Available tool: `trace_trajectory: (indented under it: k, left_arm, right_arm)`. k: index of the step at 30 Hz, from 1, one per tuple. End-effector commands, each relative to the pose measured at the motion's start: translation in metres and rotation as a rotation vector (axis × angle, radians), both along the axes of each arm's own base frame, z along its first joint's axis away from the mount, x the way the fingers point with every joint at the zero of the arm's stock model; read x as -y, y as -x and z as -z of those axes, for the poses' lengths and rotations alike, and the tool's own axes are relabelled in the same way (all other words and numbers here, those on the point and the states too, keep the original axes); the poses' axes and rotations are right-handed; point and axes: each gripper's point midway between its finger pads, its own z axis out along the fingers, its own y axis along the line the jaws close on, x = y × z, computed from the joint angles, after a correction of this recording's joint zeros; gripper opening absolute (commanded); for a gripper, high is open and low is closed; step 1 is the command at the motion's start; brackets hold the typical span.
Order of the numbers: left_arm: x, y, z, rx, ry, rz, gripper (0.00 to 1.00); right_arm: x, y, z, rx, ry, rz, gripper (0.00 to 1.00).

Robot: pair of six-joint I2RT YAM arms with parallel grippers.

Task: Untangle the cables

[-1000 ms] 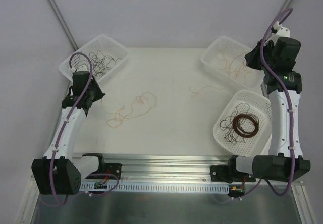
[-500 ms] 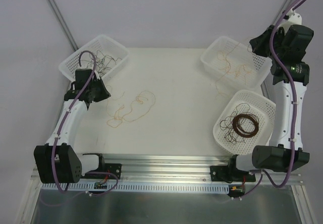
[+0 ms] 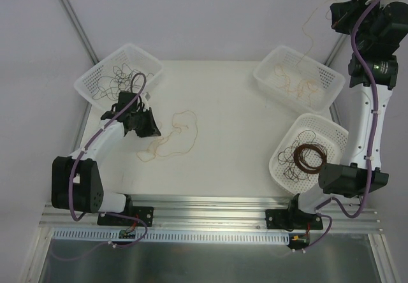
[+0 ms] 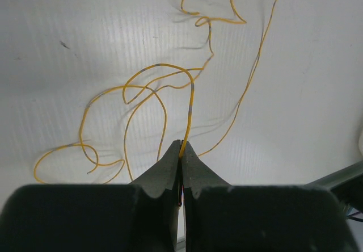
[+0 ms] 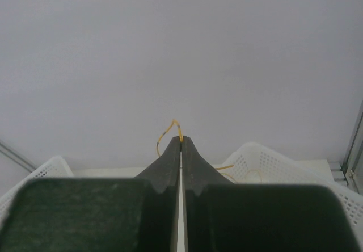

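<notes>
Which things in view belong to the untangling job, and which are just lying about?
Job:
- yellow tangle on the table, pinched in the left gripper
- yellow strand pinched in the raised right gripper
- loose dark strands in the back-left basket
- loose yellow strands in the back-right basket

Lying about:
- neat brown ring coil in the near-right basket

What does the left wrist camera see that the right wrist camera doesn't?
Only the left wrist view shows thin yellow wire loops sprawled on the white table. Only the right wrist view shows a short yellow wire end against the grey wall, with a white perforated plastic basket in each lower corner. Both show dark fingers shut on a yellow strand: the left gripper and the right gripper.
</notes>
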Motion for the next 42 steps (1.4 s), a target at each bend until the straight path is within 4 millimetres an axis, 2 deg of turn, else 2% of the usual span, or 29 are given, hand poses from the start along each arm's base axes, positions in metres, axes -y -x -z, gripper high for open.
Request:
trace_trajectory:
  k: [1,3,5,7,9,10,12,14,16,19,20,21,23,24,26,27,28,29,30,31,32,34,35,36,37,38,40,41,42]
  left_arm:
    - [0.016,-0.001,0.000,0.004,0.038,0.050,0.00]
    - [0.022,-0.002,-0.001,0.003,0.046,0.067,0.00]
    - [0.030,-0.001,0.001,-0.003,0.048,0.087,0.00]
    - [0.034,-0.002,0.001,-0.009,0.051,0.098,0.00]
    - [0.039,-0.002,0.001,-0.012,0.059,0.111,0.00]
    - [0.040,-0.002,0.001,-0.017,0.066,0.114,0.00]
    - [0.044,-0.003,-0.001,-0.015,0.069,0.125,0.00]
    - [0.047,-0.004,-0.003,-0.009,0.073,0.134,0.00]
    - [0.050,-0.006,-0.006,-0.003,0.078,0.142,0.00]
    - [0.055,-0.008,-0.015,0.016,0.097,0.160,0.00]
    - [0.058,-0.011,-0.020,0.030,0.105,0.171,0.00]
    - [0.059,-0.011,-0.022,0.033,0.108,0.176,0.00]
    - [0.066,-0.015,-0.032,0.055,0.127,0.198,0.00]
    - [0.068,-0.017,-0.033,0.055,0.133,0.202,0.00]
    - [0.076,-0.020,-0.044,0.080,0.145,0.230,0.00]
    - [0.080,-0.020,-0.048,0.089,0.153,0.245,0.00]
    - [0.084,-0.021,-0.052,0.098,0.157,0.257,0.00]
    - [0.090,-0.023,-0.061,0.121,0.165,0.275,0.00]
    - [0.094,-0.023,-0.064,0.126,0.173,0.287,0.00]
    - [0.098,-0.024,-0.068,0.130,0.178,0.293,0.00]
    - [0.105,-0.026,-0.076,0.150,0.184,0.307,0.00]
    - [0.112,-0.029,-0.080,0.157,0.184,0.319,0.00]
    - [0.118,-0.033,-0.088,0.176,0.188,0.330,0.00]
    - [0.126,-0.033,-0.087,0.169,0.187,0.346,0.00]
    - [0.133,-0.033,-0.087,0.165,0.190,0.354,0.00]
    - [0.139,-0.038,-0.095,0.187,0.192,0.362,0.00]
    - [0.159,-0.034,-0.086,0.166,0.180,0.403,0.00]
    - [0.168,-0.036,-0.090,0.175,0.185,0.417,0.00]
    - [0.177,-0.034,-0.081,0.153,0.181,0.437,0.01]
  right_arm:
    - [0.019,-0.009,-0.034,0.134,-0.004,0.071,0.01]
    - [0.032,-0.023,-0.020,0.113,-0.010,0.105,0.01]
    - [0.040,-0.041,0.005,0.070,-0.015,0.120,0.01]
    - [0.053,-0.065,0.045,0.001,-0.027,0.150,0.01]
    - [0.064,-0.080,0.077,-0.059,-0.044,0.183,0.03]
    - [0.068,-0.092,0.108,-0.124,-0.050,0.189,0.05]
    - [0.073,-0.101,0.149,-0.228,-0.060,0.206,0.09]
    - [0.073,-0.105,0.191,-0.341,-0.075,0.202,0.35]
    - [0.068,-0.102,0.207,-0.393,-0.081,0.182,0.58]
    - [0.047,-0.085,0.217,-0.452,-0.078,0.119,0.72]
    - [0.036,-0.078,0.230,-0.483,-0.073,0.089,0.74]
    - [0.014,-0.069,0.223,-0.479,-0.049,0.045,0.75]
    - [-0.009,-0.055,0.229,-0.509,0.014,0.000,0.77]
    - [-0.036,-0.042,0.239,-0.541,0.041,-0.052,0.77]
    - [-0.065,-0.028,0.248,-0.557,0.043,-0.145,0.77]
    - [-0.098,-0.015,0.268,-0.600,0.051,-0.223,0.78]
    - [-0.115,-0.005,0.267,-0.598,0.050,-0.275,0.78]
    - [-0.149,0.007,0.269,-0.592,0.050,-0.389,0.78]
    - [-0.164,0.018,0.284,-0.629,0.048,-0.433,0.78]
    - [-0.177,0.026,0.290,-0.643,0.051,-0.475,0.77]
    - [-0.202,0.040,0.298,-0.663,0.064,-0.546,0.78]
    - [-0.217,0.057,0.321,-0.715,0.081,-0.585,0.77]
    - [-0.228,0.064,0.325,-0.717,0.095,-0.603,0.77]
    - [-0.230,0.068,0.328,-0.717,0.101,-0.603,0.77]
    - [-0.231,0.076,0.340,-0.750,0.084,-0.593,0.77]
    - [-0.228,0.076,0.333,-0.717,0.089,-0.563,0.77]
    - [-0.218,0.082,0.339,-0.716,0.104,-0.518,0.77]
    - [-0.207,0.081,0.330,-0.683,0.122,-0.460,0.77]
    - [-0.200,0.082,0.329,-0.674,0.142,-0.431,0.77]
